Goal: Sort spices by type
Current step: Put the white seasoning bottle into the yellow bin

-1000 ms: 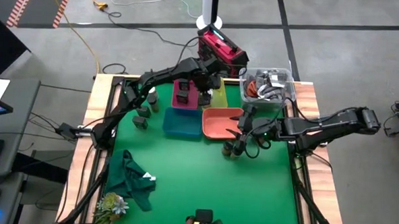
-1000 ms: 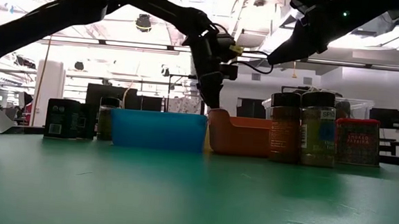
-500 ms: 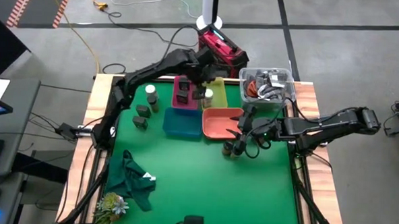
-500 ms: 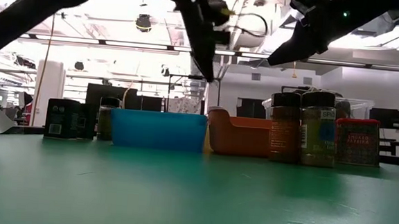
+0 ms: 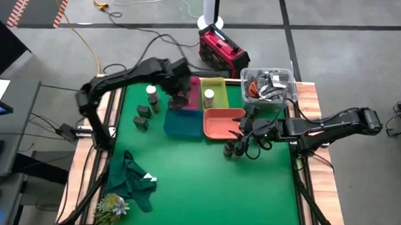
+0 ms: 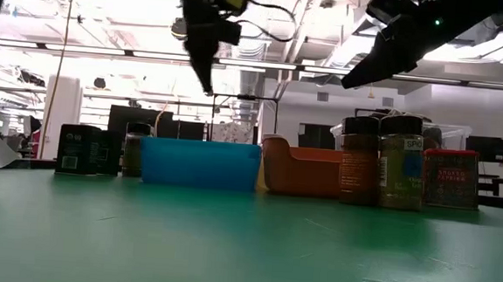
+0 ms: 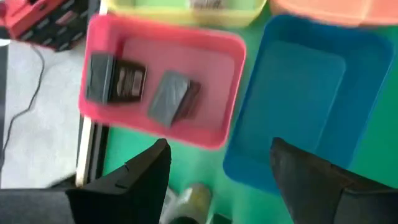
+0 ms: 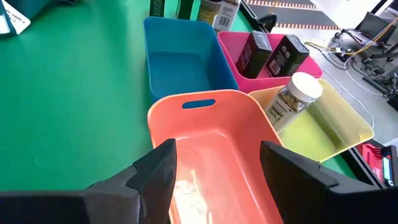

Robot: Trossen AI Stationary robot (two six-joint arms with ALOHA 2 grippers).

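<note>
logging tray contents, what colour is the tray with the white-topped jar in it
Yellow-green tray; clearest in the right wrist view.

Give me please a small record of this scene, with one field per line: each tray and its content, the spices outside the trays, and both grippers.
pink tray: two dark boxy tins
yellow-green tray: one white-topped jar
blue tray: empty
orange tray: empty
loose near left edge: white-topped jar, dark tins
loose by orange tray: two dark round jars, red tin
left gripper: open, above pink tray
right gripper: open, over orange tray
</note>
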